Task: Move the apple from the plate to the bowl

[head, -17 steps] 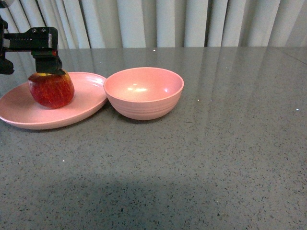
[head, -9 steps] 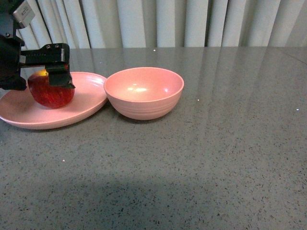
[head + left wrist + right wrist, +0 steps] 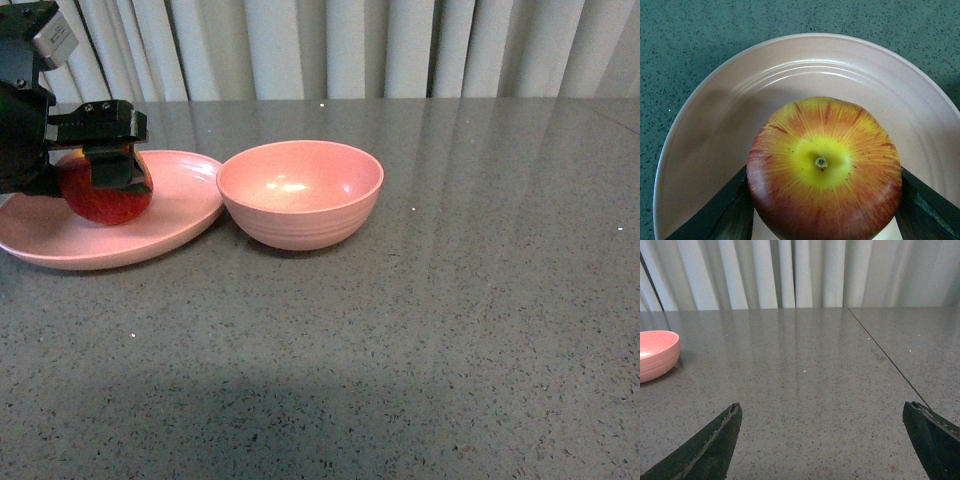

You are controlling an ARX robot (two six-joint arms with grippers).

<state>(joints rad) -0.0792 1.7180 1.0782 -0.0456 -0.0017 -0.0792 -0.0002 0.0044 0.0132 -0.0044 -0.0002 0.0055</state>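
Note:
The red apple (image 3: 110, 198) rests on the shallow pink plate (image 3: 185, 205) at the left of the front view. My left gripper (image 3: 100, 172) is closing on the apple, its black fingers at both sides. In the left wrist view the apple (image 3: 825, 170) shows its yellow stem hollow, with the dark fingers (image 3: 730, 210) at its flanks over the plate (image 3: 715, 125). The deep pink bowl (image 3: 300, 192) stands just right of the plate, with nothing in it. My right gripper (image 3: 822, 432) hangs open over bare table, the bowl (image 3: 655, 357) at its view's edge.
The grey speckled table (image 3: 450, 300) stretches to the right and front of the bowl. A pale curtain (image 3: 350, 45) closes off the back. A seam in the tabletop (image 3: 885, 357) runs through the right wrist view.
My left gripper has come down from the apple's top and begun to close on its sides. The apple has stayed on the plate.

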